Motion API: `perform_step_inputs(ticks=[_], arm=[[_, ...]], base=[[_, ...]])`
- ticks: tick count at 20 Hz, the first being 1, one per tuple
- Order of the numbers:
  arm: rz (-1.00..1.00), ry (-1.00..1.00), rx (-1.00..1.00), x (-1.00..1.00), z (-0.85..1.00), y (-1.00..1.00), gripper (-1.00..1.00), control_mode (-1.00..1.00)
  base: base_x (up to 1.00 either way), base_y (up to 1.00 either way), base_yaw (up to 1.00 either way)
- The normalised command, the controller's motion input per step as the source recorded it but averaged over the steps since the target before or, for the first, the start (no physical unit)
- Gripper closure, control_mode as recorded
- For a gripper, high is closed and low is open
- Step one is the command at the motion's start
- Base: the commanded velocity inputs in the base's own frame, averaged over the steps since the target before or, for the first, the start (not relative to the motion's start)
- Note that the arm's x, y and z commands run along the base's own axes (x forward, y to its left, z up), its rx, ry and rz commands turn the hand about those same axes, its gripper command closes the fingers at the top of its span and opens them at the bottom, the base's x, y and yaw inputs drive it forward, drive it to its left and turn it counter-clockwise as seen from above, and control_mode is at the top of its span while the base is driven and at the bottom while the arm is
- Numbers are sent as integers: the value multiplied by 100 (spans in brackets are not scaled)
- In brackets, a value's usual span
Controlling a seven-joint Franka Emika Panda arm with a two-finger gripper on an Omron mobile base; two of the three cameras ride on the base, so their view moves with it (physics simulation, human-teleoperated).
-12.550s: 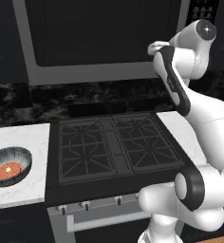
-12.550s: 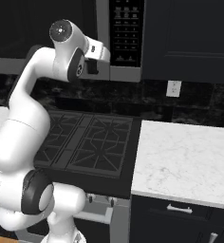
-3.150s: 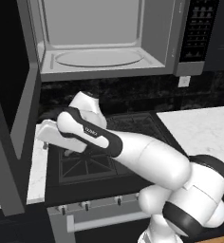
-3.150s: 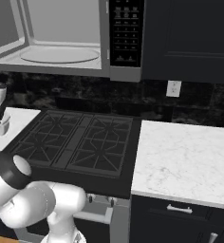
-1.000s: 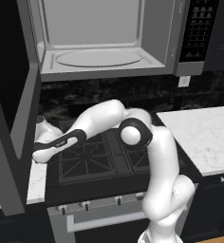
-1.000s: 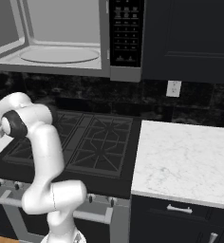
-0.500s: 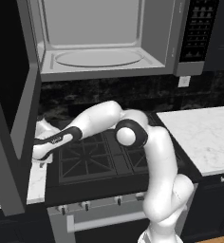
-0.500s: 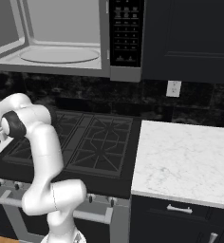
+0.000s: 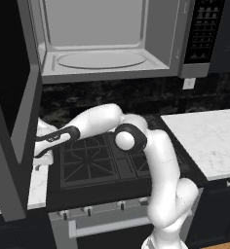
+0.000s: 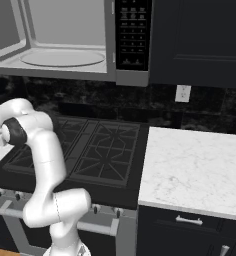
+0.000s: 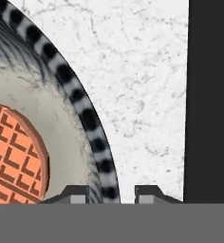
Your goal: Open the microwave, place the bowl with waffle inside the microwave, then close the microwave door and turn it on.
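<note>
Left of the black stove (image 9: 105,163), on the white marble desk (image 11: 142,85), my end effector (image 11: 111,193) pinched the speckled grey bowl's (image 11: 80,123) rim, orange waffle (image 11: 14,156) inside; next I judged lifting toward the open grey microwave (image 9: 102,58).

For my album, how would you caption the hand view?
Gripper straddling the rim of the bowl, waffle inside.
</note>
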Motion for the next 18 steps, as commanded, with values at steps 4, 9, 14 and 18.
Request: perform_step_inputs(ticks=[4, 9, 14, 18], arm=[[0, 0, -1, 0, -18, 0, 100, -100], [-2, -2, 15, 0, -1, -65, 100, -100], [-2, -12, 25, 0, 29, -82, 100, -100], [-1, -21, 19, -5, 67, -87, 100, -100]], base=[[0, 0, 0], [0, 0, 0], [0, 0, 0], [0, 0, 0]])
